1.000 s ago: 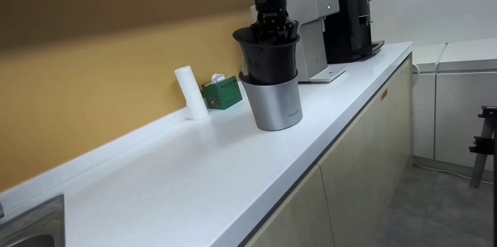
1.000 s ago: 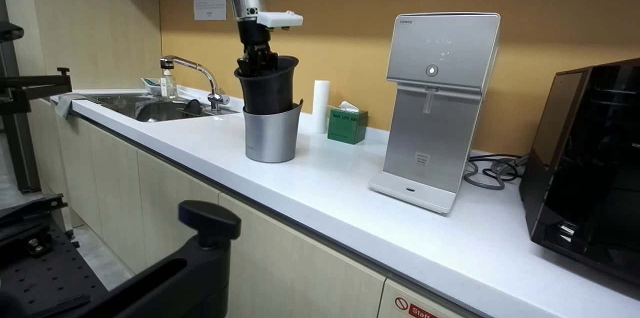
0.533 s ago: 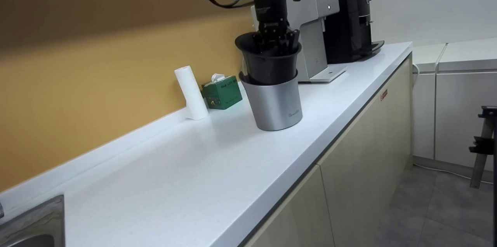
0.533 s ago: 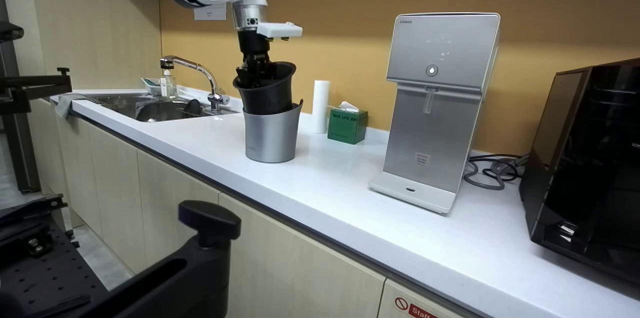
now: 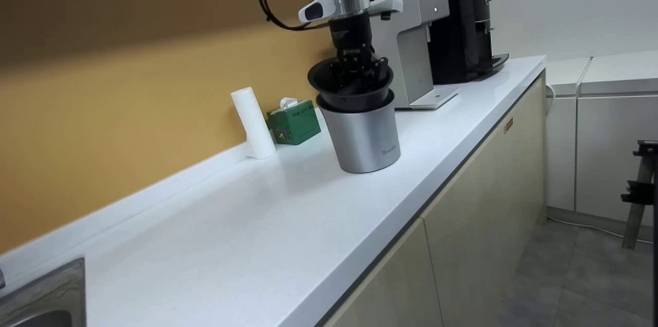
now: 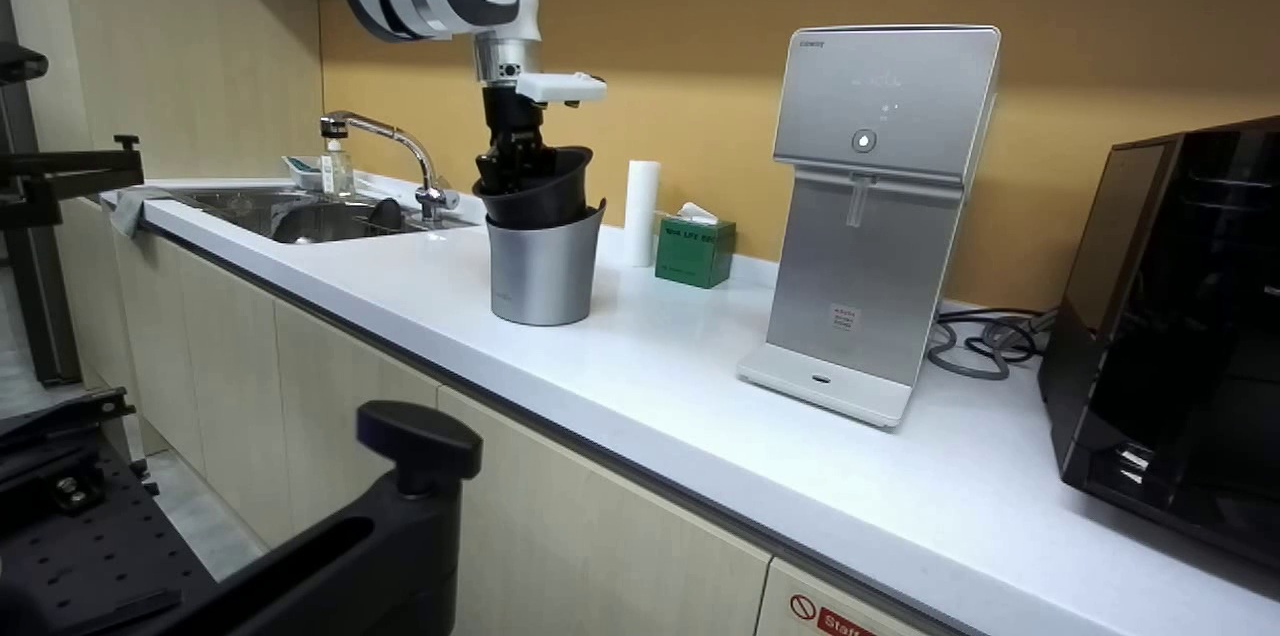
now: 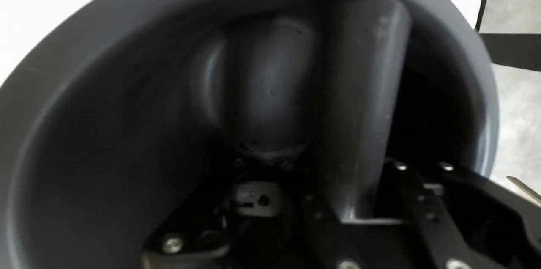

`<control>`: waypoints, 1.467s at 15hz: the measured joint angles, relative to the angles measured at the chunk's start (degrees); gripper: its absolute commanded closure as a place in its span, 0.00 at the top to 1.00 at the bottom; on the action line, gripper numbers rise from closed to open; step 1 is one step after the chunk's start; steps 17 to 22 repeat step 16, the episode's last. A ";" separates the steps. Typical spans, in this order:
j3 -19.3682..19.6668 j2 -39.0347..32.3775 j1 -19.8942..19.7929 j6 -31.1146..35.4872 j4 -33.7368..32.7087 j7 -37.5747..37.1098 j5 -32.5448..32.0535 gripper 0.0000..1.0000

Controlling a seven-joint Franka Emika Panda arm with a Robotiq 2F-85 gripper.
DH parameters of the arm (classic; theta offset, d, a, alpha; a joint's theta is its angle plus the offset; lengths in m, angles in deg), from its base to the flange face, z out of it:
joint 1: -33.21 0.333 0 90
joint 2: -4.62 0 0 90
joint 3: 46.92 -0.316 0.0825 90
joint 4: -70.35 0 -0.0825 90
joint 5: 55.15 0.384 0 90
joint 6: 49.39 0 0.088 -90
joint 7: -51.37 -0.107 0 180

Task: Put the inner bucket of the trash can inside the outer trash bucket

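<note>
Partway in: inner bucket (image 5: 354, 103) inside outer bucket (image 5: 362, 139)

I have the inner bucket's lower part within the silver wall of the outer bucket; in both exterior views a band of its black side and the flared rim stand above the silver edge. The outer bucket stands upright on the white desk (image 5: 221, 224). My claw (image 5: 358, 79) reaches straight down from above into the mouth of the inner bucket. In my wrist view a dark bar (image 7: 367, 104) runs through the inside of that bucket, with claw parts to the left and right of it. I read the claw as clamped on that bar, so gripping the inner bucket, though its tips are hard to make out in the shadow.

In both exterior views I see a paper roll (image 5: 254, 124) standing near the yellow wall (image 5: 154, 106), with a green tissue box (image 5: 294, 125) just beside it. In an exterior view the steel sink (image 5: 49, 291) shows at the near left. In an exterior view a silver water machine (image 6: 880, 216) stands well apart from the buckets, to their right; farther right, at the near side, is a black machine (image 6: 1180, 346), and a loop of cable (image 6: 975, 373) lies on the desk between the two.
</note>
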 measured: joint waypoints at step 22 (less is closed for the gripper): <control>-2.37 6.27 0.09 -19.75 -7.16 -8.98 0.31 1.00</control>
